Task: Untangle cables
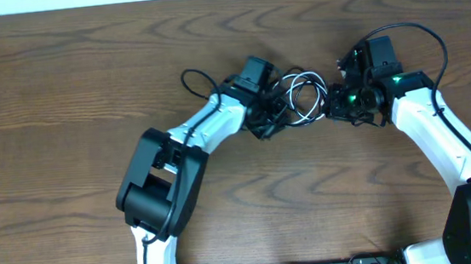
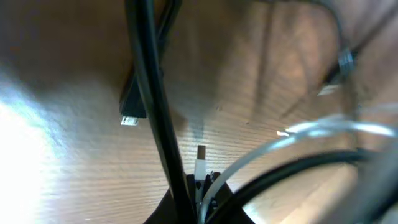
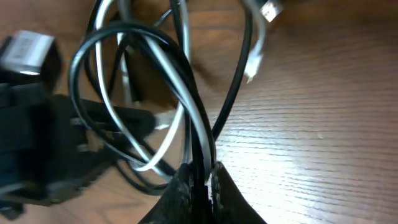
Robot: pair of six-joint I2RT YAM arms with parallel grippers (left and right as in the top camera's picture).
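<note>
A tangle of thin black and white cables (image 1: 301, 99) hangs between my two grippers at the table's middle. My left gripper (image 1: 267, 116) is shut on the tangle's left side; in the left wrist view a black cable (image 2: 155, 112) and a white cable (image 2: 298, 134) run out of its jaws (image 2: 200, 186), and a black plug (image 2: 132, 106) hangs free. My right gripper (image 1: 336, 104) is shut on the right side; in the right wrist view black and white loops (image 3: 155, 81) rise from its jaws (image 3: 202, 177). A loose plug end (image 3: 268, 11) shows at the top.
The left arm's own black wire loops out left of the left wrist above the wooden table (image 1: 87, 94). The right arm's own thick black wire (image 1: 419, 35) arcs above it. The left arm's dark body (image 3: 37, 143) fills the left of the right wrist view.
</note>
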